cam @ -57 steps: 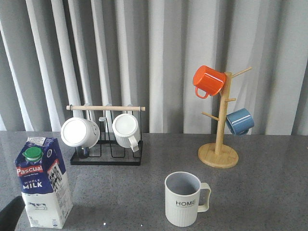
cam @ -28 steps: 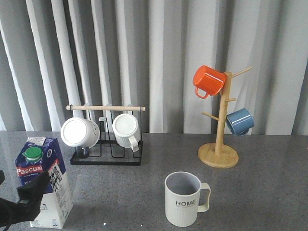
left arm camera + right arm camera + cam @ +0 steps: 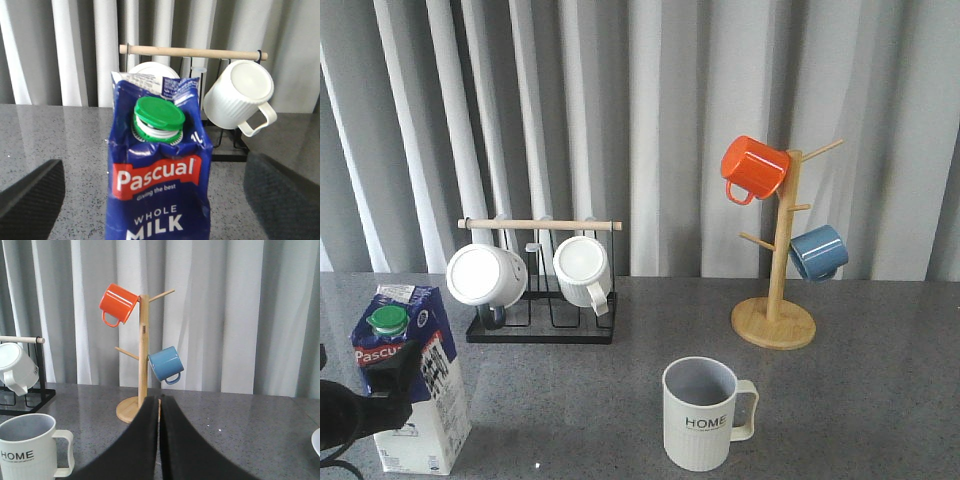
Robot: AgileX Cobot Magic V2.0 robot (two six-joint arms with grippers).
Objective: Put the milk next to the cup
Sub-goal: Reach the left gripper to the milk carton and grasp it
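Observation:
The milk point(image 3: 412, 380), a blue-and-white carton with a green cap, stands upright at the table's front left. The cup point(image 3: 701, 413), cream and ribbed with "HOME" on it, stands at front centre, well to the carton's right. My left gripper point(image 3: 365, 390) is open just in front of the carton. In the left wrist view the milk point(image 3: 157, 192) stands between and beyond the spread fingers point(image 3: 30, 200), and nothing is held. My right gripper point(image 3: 159, 407) is shut and empty, with the cup point(image 3: 26, 450) beside it. The right gripper is out of the front view.
A black rack point(image 3: 542, 331) with a wooden rod holds white mugs point(image 3: 485, 274) behind the milk. A wooden mug tree point(image 3: 775, 322) with an orange mug point(image 3: 753, 168) and a blue mug point(image 3: 818, 252) stands at the back right. Grey curtains hang behind the table.
My left gripper has moved level at the bottom left of the front view and closed in on the milk carton. The carton and the cup have not moved.

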